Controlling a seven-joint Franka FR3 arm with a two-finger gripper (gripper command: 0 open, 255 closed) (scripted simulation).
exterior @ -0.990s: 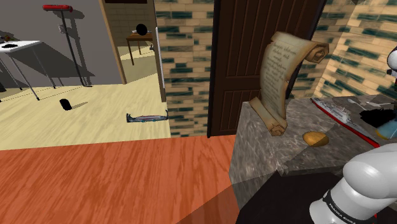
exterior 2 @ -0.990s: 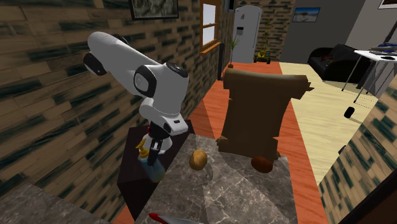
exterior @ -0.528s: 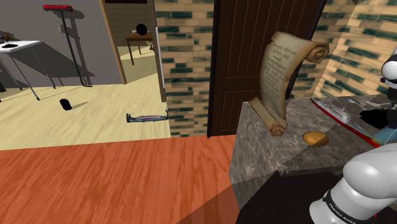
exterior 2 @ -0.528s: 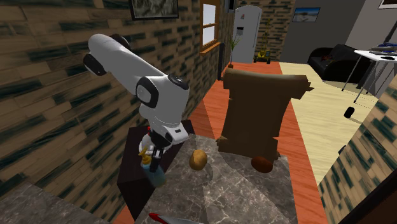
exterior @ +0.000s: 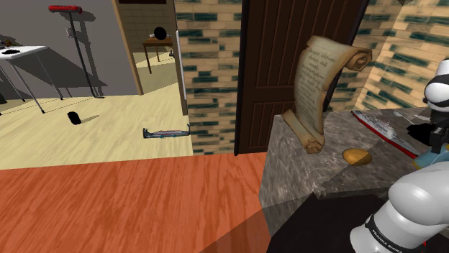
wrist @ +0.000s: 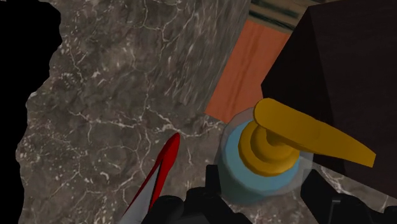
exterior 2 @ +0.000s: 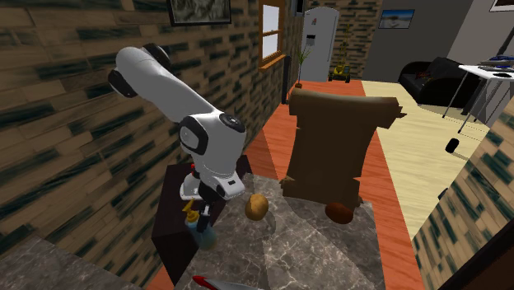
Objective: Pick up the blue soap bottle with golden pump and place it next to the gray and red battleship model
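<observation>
The tool (wrist: 264,189) is pinching the bottle (wrist: 245,175) (golden pump on top) near the desk (wrist: 108,108) corner, close to the ship (wrist: 162,167).

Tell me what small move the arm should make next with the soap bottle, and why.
Probably carry the soap bottle sideways toward the red bow of the ship model. The gripper looks shut on the bottle, which is near the edge of the counter and apart from the ship, so it likely needs to come closer before being lowered.
</observation>
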